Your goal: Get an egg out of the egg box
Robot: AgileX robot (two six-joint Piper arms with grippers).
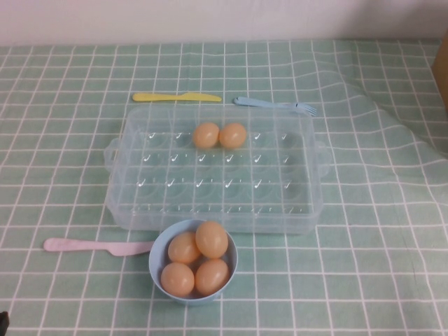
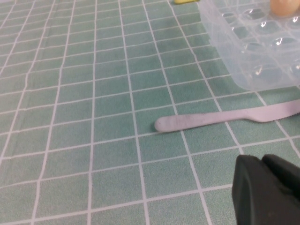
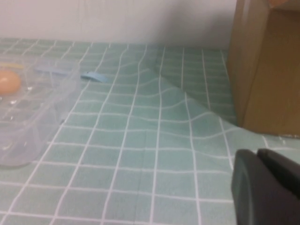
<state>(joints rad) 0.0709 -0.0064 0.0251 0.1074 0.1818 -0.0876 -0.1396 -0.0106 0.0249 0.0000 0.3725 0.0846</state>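
The clear plastic egg box (image 1: 140, 203) sits mid-table. Two tan-orange eggs lie side by side in its far row, one (image 1: 206, 135) left of the other (image 1: 232, 135). Several more eggs (image 1: 211, 239) fill the light-blue bowl (image 1: 157, 255) in front of the box. My left gripper (image 2: 262, 161) is shut and empty, low over the cloth to the left of the box corner (image 2: 243, 70). My right gripper (image 3: 257, 153) is shut and empty, over the cloth to the right of the box (image 3: 28, 122), where one egg (image 3: 8, 82) shows. Neither gripper shows in the high view.
A pink plastic knife (image 1: 91, 246) lies left of the bowl and shows in the left wrist view (image 2: 220, 119). A yellow knife (image 1: 175, 97) and a blue fork (image 1: 273, 104) lie behind the box. A brown cardboard box (image 3: 269, 70) stands at the right. The tablecloth is rumpled at right (image 1: 392, 133).
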